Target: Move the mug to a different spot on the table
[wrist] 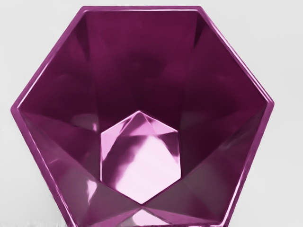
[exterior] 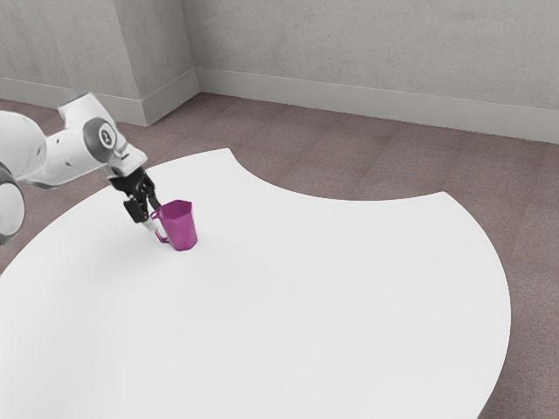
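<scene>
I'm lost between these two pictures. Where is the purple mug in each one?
Exterior view: the mug stands upright on the white table, left of the picture's middle, with the gripper close on its left.
Wrist view: the mug is seen from above, looking straight into its six-sided inside.
Shared landmark: the white table, which shows around the mug's rim in both.
</scene>
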Robot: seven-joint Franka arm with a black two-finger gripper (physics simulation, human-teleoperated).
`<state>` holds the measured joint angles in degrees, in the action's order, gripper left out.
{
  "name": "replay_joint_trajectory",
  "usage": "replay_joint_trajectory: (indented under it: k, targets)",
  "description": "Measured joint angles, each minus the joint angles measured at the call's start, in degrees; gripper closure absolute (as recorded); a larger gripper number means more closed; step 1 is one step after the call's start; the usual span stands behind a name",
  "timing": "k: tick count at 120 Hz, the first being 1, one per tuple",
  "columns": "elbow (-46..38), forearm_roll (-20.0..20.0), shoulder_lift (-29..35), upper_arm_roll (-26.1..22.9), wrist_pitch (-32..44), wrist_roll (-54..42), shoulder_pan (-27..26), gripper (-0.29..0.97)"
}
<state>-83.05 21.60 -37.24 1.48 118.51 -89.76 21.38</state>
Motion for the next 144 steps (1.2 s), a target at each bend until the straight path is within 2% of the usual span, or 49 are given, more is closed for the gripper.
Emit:
replay_joint_trajectory:
  k: [18,84,93,103,130,144]
  targets:
    - [0.7,0.8,-1.7,-0.1,0.5,1.2,0.3,0.01]
    - [0.8,0.6,-3.8,-0.3,1.3,3.7,-0.5,0.18]
    - [0.8,0.4,-3.9,-0.3,1.6,3.7,-0.5,0.33]
    - [0.8,0.4,-3.8,-0.3,1.9,3.7,-0.5,0.41]
    - [0.7,0.8,-3.0,-0.7,2.5,3.3,-0.4,0.54]
    - [0.7,3.7,-1.7,-1.9,2.8,2.4,-0.3,0.62]
